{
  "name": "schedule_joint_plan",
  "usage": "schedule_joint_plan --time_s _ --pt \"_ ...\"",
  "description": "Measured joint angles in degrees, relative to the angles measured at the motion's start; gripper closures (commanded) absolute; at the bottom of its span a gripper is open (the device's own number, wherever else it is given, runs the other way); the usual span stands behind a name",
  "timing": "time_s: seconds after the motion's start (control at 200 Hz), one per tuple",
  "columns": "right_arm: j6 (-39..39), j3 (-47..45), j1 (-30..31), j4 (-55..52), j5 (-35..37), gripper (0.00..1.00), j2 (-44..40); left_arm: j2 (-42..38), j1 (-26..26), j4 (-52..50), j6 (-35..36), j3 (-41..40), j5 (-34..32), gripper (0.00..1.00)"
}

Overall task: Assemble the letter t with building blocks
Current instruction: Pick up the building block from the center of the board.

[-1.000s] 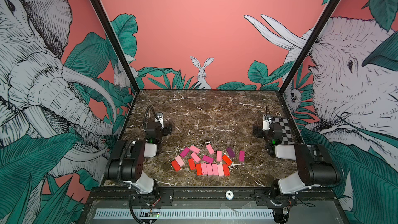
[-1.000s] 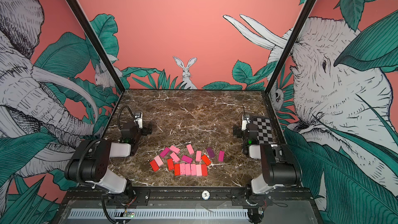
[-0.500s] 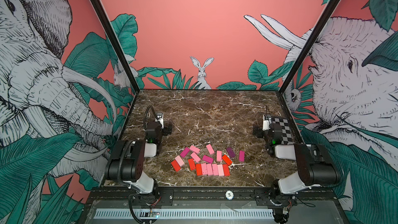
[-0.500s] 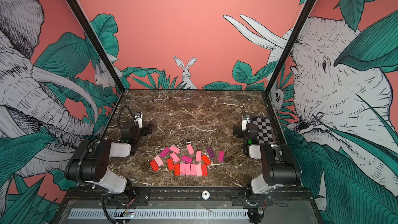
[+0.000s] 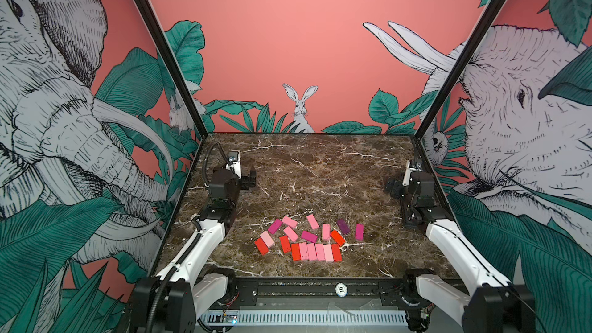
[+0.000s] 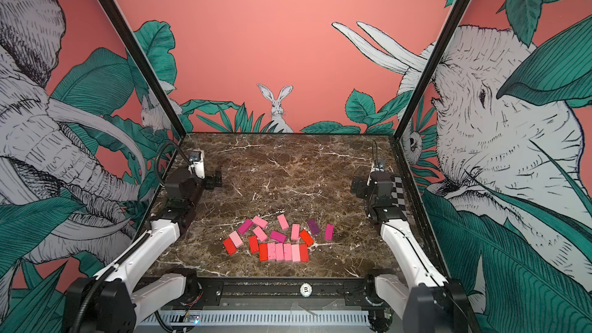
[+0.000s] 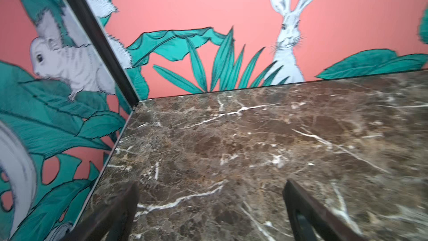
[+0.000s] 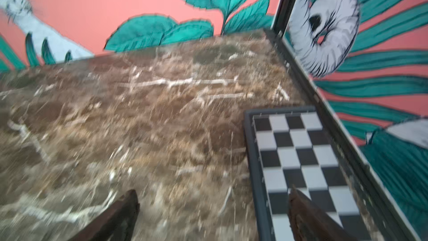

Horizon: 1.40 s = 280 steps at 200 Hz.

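The left gripper and right gripper hang wide open, empty, well apart from the flat red, pink and purple rectangular building blocks, leaving access clear.

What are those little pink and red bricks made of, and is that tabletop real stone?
The small flat red, pink and purple rectangular blocks look like painted wood or plastic: solid matt colours, crisp edges. The brown white-veined tabletop looks like polished marble, possibly a printed imitation.

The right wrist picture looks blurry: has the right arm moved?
Yes. The right arm has risen across the checkerboard, covering more of it in both top views.
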Motion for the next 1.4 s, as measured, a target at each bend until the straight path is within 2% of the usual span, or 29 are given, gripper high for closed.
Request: schedule_joint_plan --time_s 0.265,0.365,0.55,0.755,0.98,1.4 --pt "8.2 3.4 3.8 -26.0 -1.9 0.16 -5.1 -6.8 -0.6 -19.9 -5.3 2.1 2.6 0.01" --pt "9.7 4.4 6.1 -32.5 -3.2 0.19 -5.1 -7.5 -0.6 -26.1 -6.4 4.4 3.8 0.01" --pt "11.4 7.3 11.9 -40.5 -5.5 0.32 -4.4 -7.6 -0.6 -32.6 -7.7 7.6 5.6 0.01" --pt "13.1 7.5 18.6 -42.9 -6.0 0.35 0.8 -8.4 -0.6 -35.6 -8.2 7.6 6.0 0.01" --pt "14.9 6.6 24.4 -40.1 -6.2 0.35 8.4 -9.1 -0.6 -36.0 -8.4 7.6 6.1 0.01" --pt "17.0 5.3 28.0 -28.6 -8.1 0.43 19.9 -9.2 -0.6 -36.3 -8.7 7.6 6.3 0.01"
